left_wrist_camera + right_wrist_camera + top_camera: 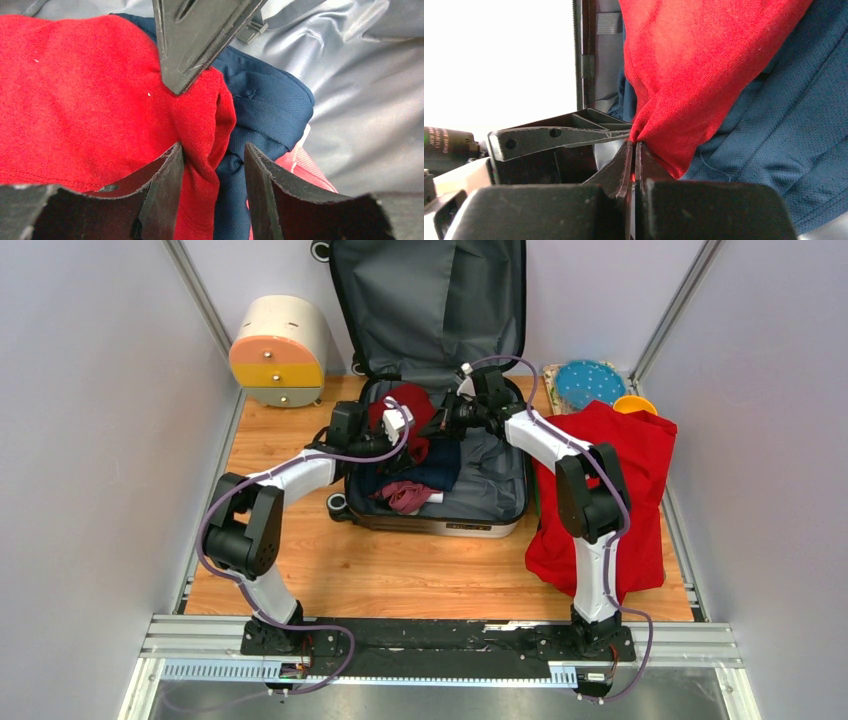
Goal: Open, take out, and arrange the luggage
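Note:
The luggage (430, 300) lies open at the table's back, its grey-lined lid upright, its lower half (495, 490) holding clothes. My right gripper (452, 418) is shut on the edge of a red garment (415, 408) and holds it up over a navy garment (435, 468); the wrist view shows the fingertips (634, 146) pinching the red cloth (704, 65). My left gripper (397, 426) is open, its jaws (214, 172) standing either side of a fold of the red garment (90, 95) and navy cloth (265, 110). The right gripper's fingers (195, 45) show above.
A pink garment (407, 495) lies in the case's front. A large red shirt (605, 490) is spread on the table at the right. A blue dotted plate (588, 380) and orange bowl (634, 404) sit back right. A cream drawer box (280, 350) stands back left.

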Controlling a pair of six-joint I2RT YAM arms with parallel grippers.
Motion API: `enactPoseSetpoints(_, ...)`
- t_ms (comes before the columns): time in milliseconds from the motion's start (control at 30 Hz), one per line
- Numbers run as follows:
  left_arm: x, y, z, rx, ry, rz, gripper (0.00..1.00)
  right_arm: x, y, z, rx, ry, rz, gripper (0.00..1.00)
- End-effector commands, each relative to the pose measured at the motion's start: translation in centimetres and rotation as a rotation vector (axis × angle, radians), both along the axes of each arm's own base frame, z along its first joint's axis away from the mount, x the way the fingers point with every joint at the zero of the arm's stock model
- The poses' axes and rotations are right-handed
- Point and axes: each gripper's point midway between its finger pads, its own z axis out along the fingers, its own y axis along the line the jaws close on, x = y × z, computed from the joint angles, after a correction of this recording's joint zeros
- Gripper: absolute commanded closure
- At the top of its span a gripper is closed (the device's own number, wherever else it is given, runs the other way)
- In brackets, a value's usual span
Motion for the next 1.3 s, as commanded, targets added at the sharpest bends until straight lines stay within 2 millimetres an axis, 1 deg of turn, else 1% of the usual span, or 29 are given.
enactPoseSetpoints(0, 0.4, -0.7, 0.0, -0.009, -0.052, 0.017, 0.44, 0.6, 1.0, 5.5, 0.104, -0.087, 0.013, 1.0)
enactPoseSetpoints(67, 0.8, -0.5, -0.2, 0.005, -0.068, 0.034, 0.44, 0.5, 1.0, 5.5, 0.107, -0.081, 0.013, 1.0)
enactPoseSetpoints(267, 1.8, -0.7, -0.8, 0.039, -0.097, 0.064, 0.44, 0.5, 1.3, 6.4, 0.142, -0.069, 0.008, 1.0)
enactPoseSetpoints(300, 1.7, -0.8, -1.2, 0.048, -0.096, 0.063, 0.44, 0.5, 1.3, 6.5, 0.15, -0.069, 0.009, 1.0)
enactPoseSetpoints(667, 2.3, -0.9, -2.0, 0.077, -0.105, 0.105, 0.44, 0.6, 1.4, 7.6, 0.185, -0.047, -0.011, 1.0)
enactPoseSetpoints(733, 2.7, -0.5, -2.3, 0.1, -0.116, 0.135, 0.44, 0.7, 1.5, 7.7, 0.199, -0.044, -0.012, 1.0)
enactPoseSetpoints(800, 3.0, -0.3, -2.6, 0.113, -0.119, 0.152, 0.48, 0.6, 1.6, 8.0, 0.209, -0.043, -0.011, 1.0)
enactPoseSetpoints(833, 3.4, -0.1, -2.6, 0.119, -0.122, 0.181, 0.51, 0.6, 1.7, 8.1, 0.21, -0.046, -0.009, 1.0)
enactPoseSetpoints(867, 3.6, 0.1, -2.6, 0.115, -0.11, 0.201, 0.66, 0.6, 1.5, 8.1, 0.209, -0.047, -0.01, 1.0)
enactPoseSetpoints(933, 3.6, 0.2, -2.4, 0.105, -0.09, 0.204, 0.81, 0.6, 1.1, 8.0, 0.202, -0.062, -0.01, 1.0)
enactPoseSetpoints(967, 3.4, 0.1, -1.6, 0.081, -0.085, 0.198, 0.95, 0.6, 0.8, 7.9, 0.197, -0.07, -0.007, 0.98)
enactPoseSetpoints(1000, 3.3, 0.2, -1.1, 0.062, -0.08, 0.193, 0.99, 0.6, 0.4, 8.2, 0.19, -0.097, -0.001, 0.93)
enactPoseSetpoints(1033, 2.6, -0.1, -0.9, 0.046, -0.053, 0.158, 1.0, 1.0, -0.4, 8.2, 0.183, -0.109, -0.011, 0.78)
enactPoseSetpoints(1067, 2.5, -0.3, 0.3, 0.032, -0.064, 0.141, 1.0, 1.0, -1.0, 7.8, 0.169, -0.112, -0.015, 0.67)
enactPoseSetpoints(1100, 1.5, -0.4, 0.2, 0.031, -0.029, 0.101, 1.0, 1.5, -2.2, 8.2, 0.147, -0.168, -0.018, 0.58)
enactPoseSetpoints(1133, 1.2, -0.5, 1.0, 0.032, -0.043, 0.072, 1.0, 1.6, -2.8, 8.4, 0.133, -0.194, -0.019, 0.46)
enactPoseSetpoints(1167, 1.1, -0.6, 1.8, 0.028, -0.05, 0.051, 1.0, 1.5, -3.5, 8.4, 0.114, -0.227, -0.011, 0.42)
enactPoseSetpoints(1200, 0.2, -0.6, 1.6, 0.035, -0.017, 0.017, 1.0, 1.4, -4.1, 8.1, 0.091, -0.253, -0.002, 0.38)
enactPoseSetpoints(1233, 0.0, -0.6, 2.2, 0.044, -0.038, -0.006, 1.0, 1.2, -5.3, 9.2, 0.052, -0.363, 0.021, 0.32)
enactPoseSetpoints(1267, 0.2, -0.6, 3.1, 0.043, -0.054, -0.016, 1.0, 1.0, -5.8, 9.5, 0.028, -0.413, 0.038, 0.3)
